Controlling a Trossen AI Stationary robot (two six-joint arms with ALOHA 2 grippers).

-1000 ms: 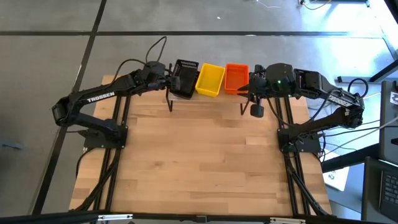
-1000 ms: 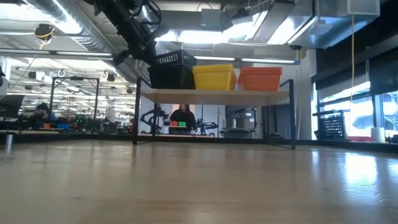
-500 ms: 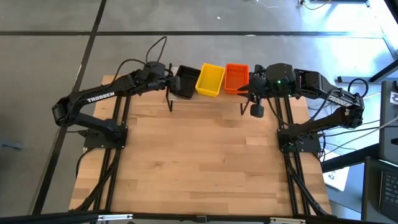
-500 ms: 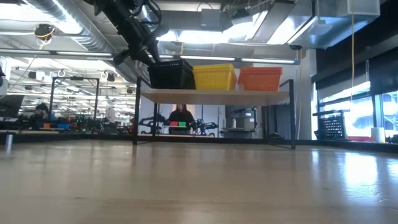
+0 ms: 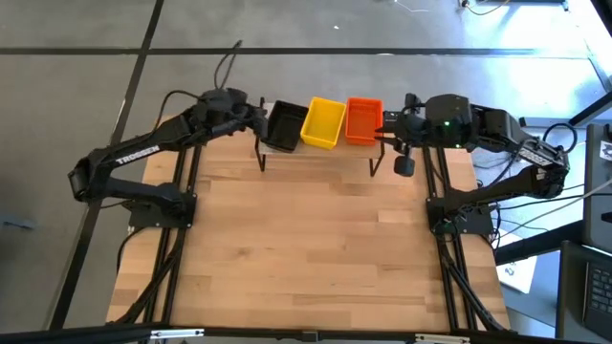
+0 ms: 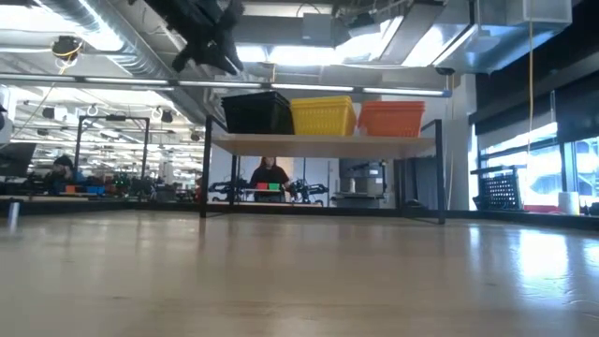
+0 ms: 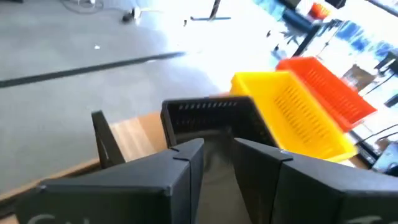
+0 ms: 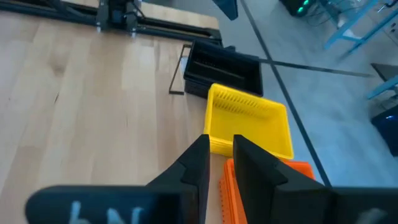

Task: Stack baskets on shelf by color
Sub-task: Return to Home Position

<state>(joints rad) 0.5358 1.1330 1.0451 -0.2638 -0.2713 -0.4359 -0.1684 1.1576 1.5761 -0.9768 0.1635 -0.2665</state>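
Observation:
Three basket stacks stand side by side on the low wooden shelf (image 6: 323, 140): black baskets (image 5: 285, 125) at the left, yellow baskets (image 5: 323, 122) in the middle, orange baskets (image 5: 363, 119) at the right. They rest on their bottoms on the plank, and each stack is nested. My left gripper (image 5: 257, 115) hovers just left of the black stack and above it (image 6: 215, 51). It is open and empty, with the black stack (image 7: 211, 118) ahead of its fingers. My right gripper (image 5: 388, 130) hovers right of the orange stack, slightly open and empty, above the orange baskets' rim (image 8: 261, 177).
The shelf stands at the table's far edge on thin black legs (image 5: 261, 158), with open space under the plank. The wide wooden tabletop (image 5: 316, 248) stretches toward the near edge. People and benches show in the room behind (image 6: 267, 178).
The black basket that my left gripper held tilted above the black stack has dropped level into that stack. My left gripper has then come away from it, upward. My right gripper has drawn back a little toward the table's right, away from the orange stack.

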